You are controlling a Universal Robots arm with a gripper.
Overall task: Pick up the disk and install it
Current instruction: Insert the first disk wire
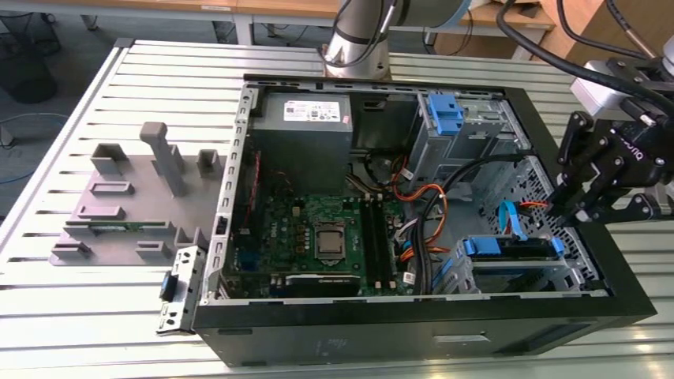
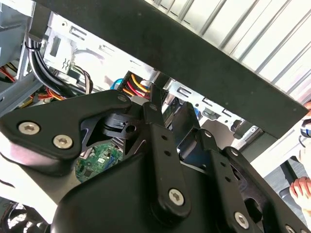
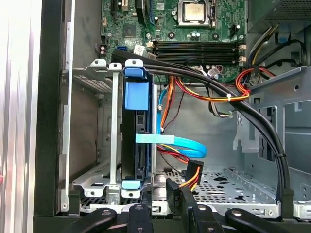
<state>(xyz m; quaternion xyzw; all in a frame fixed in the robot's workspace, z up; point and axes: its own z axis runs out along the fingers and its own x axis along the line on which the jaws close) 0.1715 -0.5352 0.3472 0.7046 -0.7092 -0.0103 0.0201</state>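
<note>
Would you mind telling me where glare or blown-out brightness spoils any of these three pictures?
In the first wrist view the slatted table beside the case is washed out to near white; in the second wrist view the slats glare brightly behind the dark gripper; the exterior view has bright glare on the table, with the disk clear.

We get the exterior view looking down from high up over the open computer case (image 1: 421, 316); both wrist views sit close, sharing its drive cage (image 3: 114, 145).
</note>
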